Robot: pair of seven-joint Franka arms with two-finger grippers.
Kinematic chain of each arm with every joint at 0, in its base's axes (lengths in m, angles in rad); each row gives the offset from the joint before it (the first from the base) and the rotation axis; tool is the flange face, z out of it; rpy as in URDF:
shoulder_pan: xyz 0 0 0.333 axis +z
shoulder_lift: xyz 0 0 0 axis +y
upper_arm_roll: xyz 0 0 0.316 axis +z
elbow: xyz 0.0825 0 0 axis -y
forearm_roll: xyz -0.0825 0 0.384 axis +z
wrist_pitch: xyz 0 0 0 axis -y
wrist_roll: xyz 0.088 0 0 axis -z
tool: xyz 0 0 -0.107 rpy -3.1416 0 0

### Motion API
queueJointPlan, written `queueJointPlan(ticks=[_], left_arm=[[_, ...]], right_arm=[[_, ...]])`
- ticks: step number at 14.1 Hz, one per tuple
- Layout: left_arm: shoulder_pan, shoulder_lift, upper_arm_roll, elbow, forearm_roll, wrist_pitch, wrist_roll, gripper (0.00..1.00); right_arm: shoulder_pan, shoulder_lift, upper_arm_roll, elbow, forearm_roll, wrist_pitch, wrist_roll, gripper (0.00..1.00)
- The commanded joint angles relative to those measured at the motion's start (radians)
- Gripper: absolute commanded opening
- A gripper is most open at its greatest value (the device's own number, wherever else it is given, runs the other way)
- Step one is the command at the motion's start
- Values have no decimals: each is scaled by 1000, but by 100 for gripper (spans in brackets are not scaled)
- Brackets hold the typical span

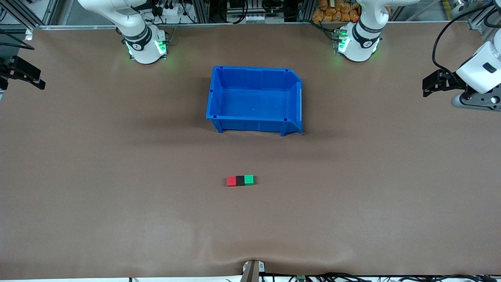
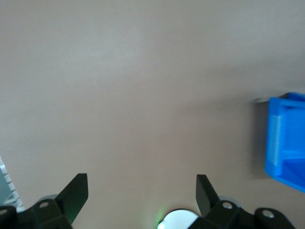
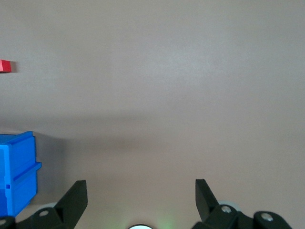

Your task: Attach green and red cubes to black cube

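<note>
The red cube [image 1: 231,181], the black cube [image 1: 240,180] and the green cube [image 1: 249,179] lie in one touching row on the brown table, black in the middle, red toward the right arm's end. The red cube also shows at the edge of the right wrist view [image 3: 5,66]. My left gripper [image 1: 428,86] is open and empty above the table's edge at the left arm's end, far from the cubes; it also shows in the left wrist view [image 2: 142,191]. My right gripper [image 1: 23,76] is open and empty above the right arm's end; it also shows in the right wrist view [image 3: 141,191].
An empty blue bin [image 1: 250,124] stands between the cube row and the robot bases, farther from the front camera than the cubes. It shows in the left wrist view [image 2: 286,143] and in the right wrist view [image 3: 16,171]. Brown table mat lies all around.
</note>
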Motion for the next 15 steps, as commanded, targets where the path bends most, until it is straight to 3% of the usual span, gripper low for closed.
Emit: queueJointPlan(ticks=[1, 15], left_arm=[[26, -8, 3, 17, -72, -11, -1, 100], [32, -8, -6, 13, -65, -8, 1, 100]], right_arm=[[2, 8, -3, 17, 4, -11, -3, 100], [0, 8, -3, 16, 4, -12, -6, 100]])
